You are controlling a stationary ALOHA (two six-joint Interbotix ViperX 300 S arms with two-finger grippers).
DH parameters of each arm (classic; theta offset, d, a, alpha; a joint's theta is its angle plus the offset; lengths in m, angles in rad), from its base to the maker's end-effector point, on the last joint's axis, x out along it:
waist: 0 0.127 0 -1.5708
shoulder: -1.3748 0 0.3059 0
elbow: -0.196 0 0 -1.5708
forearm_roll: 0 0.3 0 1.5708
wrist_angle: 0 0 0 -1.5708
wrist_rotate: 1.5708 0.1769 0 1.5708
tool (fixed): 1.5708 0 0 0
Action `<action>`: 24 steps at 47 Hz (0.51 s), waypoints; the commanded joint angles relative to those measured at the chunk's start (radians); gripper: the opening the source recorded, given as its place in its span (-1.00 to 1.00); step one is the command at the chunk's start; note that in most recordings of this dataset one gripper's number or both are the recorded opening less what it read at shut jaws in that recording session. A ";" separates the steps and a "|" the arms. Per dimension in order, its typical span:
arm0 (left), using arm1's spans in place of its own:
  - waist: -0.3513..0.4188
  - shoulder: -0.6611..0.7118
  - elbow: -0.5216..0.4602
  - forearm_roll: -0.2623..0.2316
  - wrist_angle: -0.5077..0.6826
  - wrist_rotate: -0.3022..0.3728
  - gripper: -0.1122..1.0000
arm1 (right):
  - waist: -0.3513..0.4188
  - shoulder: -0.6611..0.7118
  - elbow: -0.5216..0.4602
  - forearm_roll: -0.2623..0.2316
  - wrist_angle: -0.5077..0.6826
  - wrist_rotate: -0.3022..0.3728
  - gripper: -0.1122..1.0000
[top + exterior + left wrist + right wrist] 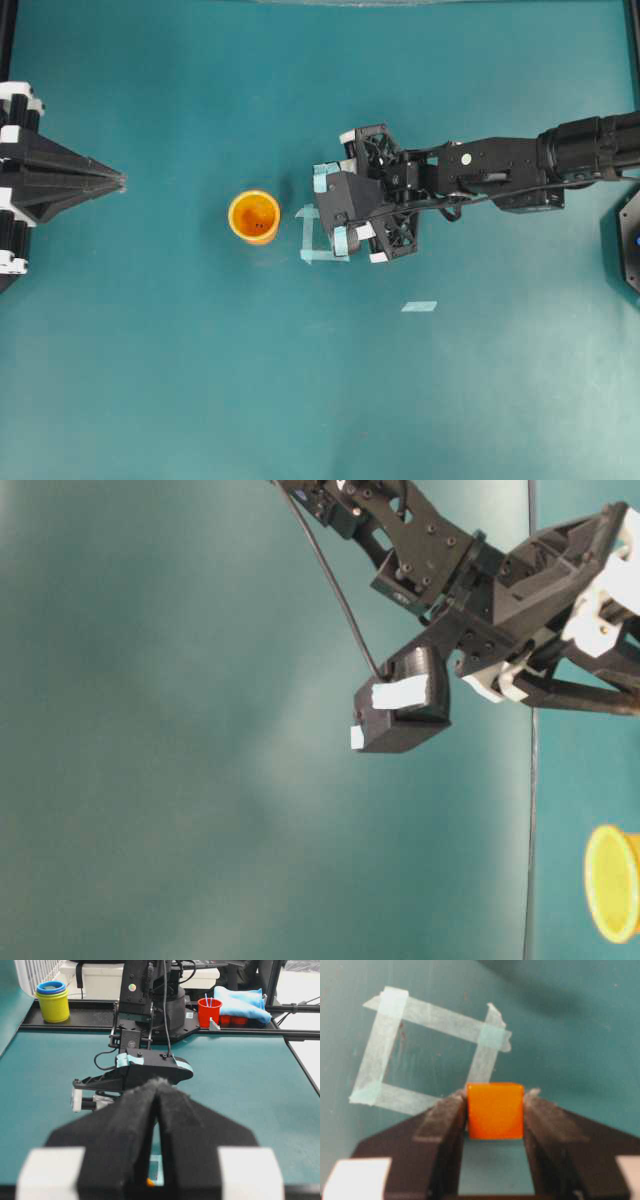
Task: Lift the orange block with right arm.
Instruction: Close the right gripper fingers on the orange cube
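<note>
Right pincer point(495, 1110) low over the counter point(150, 380), fingers pressed against both sides of the orange block point(495, 1111), just beside the tape square point(427, 1060); lift goes straight up.

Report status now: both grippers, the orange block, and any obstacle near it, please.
Right gripper shut on orange block, block low over the mat. Left gripper shut, parked, holding nothing. Orange-yellow cup stands apart beyond the tape square, not in the way.
</note>
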 commanded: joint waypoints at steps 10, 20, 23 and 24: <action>0.002 0.008 -0.029 0.002 0.005 0.000 -0.80 | -0.003 -0.014 -0.029 0.000 0.005 0.003 -0.06; 0.002 -0.002 -0.031 0.002 0.031 0.000 -0.80 | -0.003 -0.020 -0.054 0.000 0.049 0.002 -0.06; 0.002 -0.002 -0.031 0.002 0.032 0.000 -0.80 | -0.003 -0.025 -0.060 0.000 0.060 0.000 -0.06; 0.002 0.000 -0.031 0.002 0.032 0.000 -0.80 | -0.003 -0.026 -0.061 0.000 0.061 -0.002 -0.06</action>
